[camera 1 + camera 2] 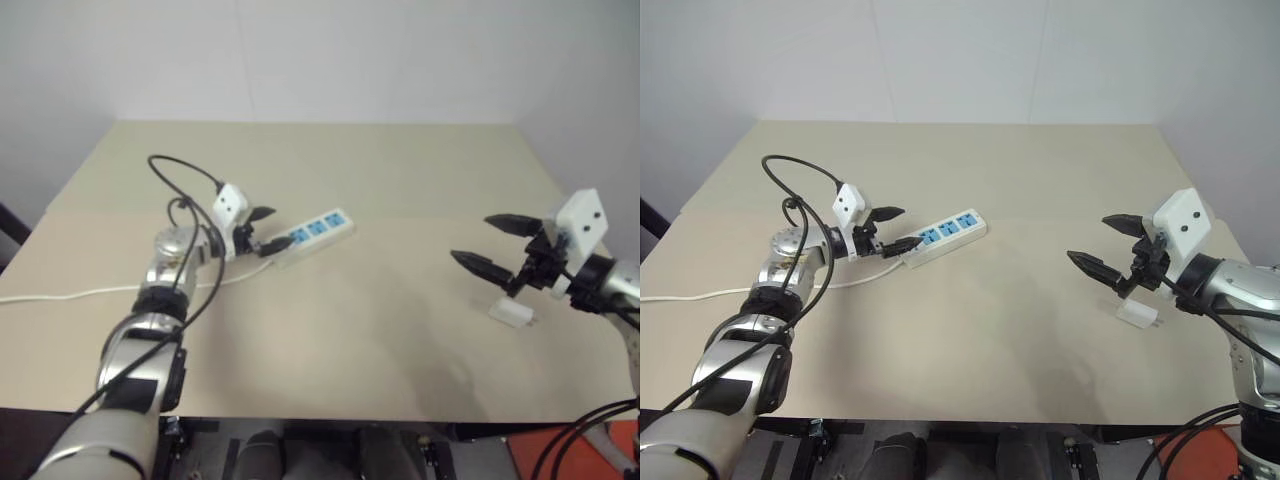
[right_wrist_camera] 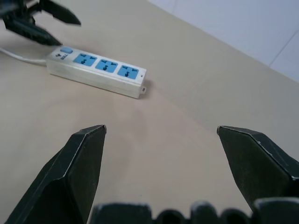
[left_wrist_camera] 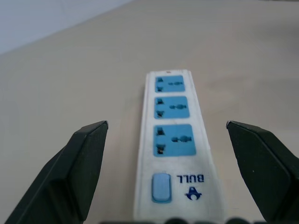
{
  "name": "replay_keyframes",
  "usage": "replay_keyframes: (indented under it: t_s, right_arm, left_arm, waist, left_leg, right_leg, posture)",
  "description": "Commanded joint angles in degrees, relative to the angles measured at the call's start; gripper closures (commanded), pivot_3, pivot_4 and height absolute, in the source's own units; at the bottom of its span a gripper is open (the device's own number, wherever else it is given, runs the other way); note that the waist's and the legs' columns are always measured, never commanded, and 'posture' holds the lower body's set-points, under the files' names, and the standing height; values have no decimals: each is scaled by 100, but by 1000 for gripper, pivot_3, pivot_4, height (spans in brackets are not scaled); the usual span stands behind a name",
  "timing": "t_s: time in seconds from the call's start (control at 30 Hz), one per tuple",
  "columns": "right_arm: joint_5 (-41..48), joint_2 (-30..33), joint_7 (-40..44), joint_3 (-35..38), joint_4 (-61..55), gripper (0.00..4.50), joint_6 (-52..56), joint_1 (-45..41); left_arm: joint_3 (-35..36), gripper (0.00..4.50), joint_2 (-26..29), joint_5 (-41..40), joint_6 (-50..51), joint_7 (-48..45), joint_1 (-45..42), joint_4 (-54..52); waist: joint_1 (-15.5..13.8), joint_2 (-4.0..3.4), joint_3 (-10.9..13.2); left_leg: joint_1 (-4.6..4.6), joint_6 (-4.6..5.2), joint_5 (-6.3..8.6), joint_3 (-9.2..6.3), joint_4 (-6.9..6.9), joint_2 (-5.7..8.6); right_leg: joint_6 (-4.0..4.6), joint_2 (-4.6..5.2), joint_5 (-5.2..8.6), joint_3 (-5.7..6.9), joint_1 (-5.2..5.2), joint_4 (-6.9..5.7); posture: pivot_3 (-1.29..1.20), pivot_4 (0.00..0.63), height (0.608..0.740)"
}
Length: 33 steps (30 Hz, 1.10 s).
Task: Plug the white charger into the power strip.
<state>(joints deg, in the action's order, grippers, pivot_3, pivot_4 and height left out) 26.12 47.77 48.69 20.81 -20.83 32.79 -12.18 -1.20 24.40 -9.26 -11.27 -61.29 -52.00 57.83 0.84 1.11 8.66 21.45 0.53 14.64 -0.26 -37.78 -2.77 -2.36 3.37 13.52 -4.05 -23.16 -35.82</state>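
The power strip [image 1: 315, 232] lies flat on the table left of centre, its three blue socket faces up and its thin white cord [image 1: 70, 294] trailing off to the left. My left gripper [image 1: 270, 228] hovers open at the strip's switch end, one finger on each side of it and touching nothing; the left wrist view has the strip [image 3: 173, 140] running away between the fingers. The white charger [image 1: 512, 313] rests on the table at the right. Just above and left of the charger, my right gripper [image 1: 473, 238] is open and empty, pointing toward the strip [image 2: 100, 70].
The beige table [image 1: 360, 340] has broad bare room between the strip and the charger. Its right edge runs close behind the right gripper. A white wall stands behind the far edge. A black cable loops over the left arm.
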Motion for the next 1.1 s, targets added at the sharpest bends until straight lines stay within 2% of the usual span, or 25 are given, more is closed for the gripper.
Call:
replay_keyframes:
  t_s: [0.03, 0.37, 1.1]
  right_arm:
    - [182, 82, -87, 245, -252, 38, 26, 10]
    - [583, 110, -184, 469, -394, 38, 247, 53]
    - [1164, 214, -493, 734, -789, 38, 593, 187]
  left_arm:
    - [132, 59, -89, 48, -569, -80, -206, 361]
    - [306, 59, -152, 348, -1564, 521, 18, 1138]
    - [316, 59, -403, 819, -1262, 994, 23, 1593]
  waist:
    - [-5, 1, 0]
    - [-3, 2, 1]
    - [-4, 1, 1]
  left_leg:
    - [0, 0, 0, 0, 0, 0]
    - [-3, 0, 0, -1, -2, 0]
    - [-14, -1, 0, -1, -2, 0]
  right_leg:
    - [0, 0, 0, 0, 0, 0]
    - [-3, 1, -2, 0, 2, -8]
    - [-4, 0, -2, 0, 9, -16]
  posture:
    - [0, 150, 740]
    - [0, 150, 740]
    - [0, 150, 740]
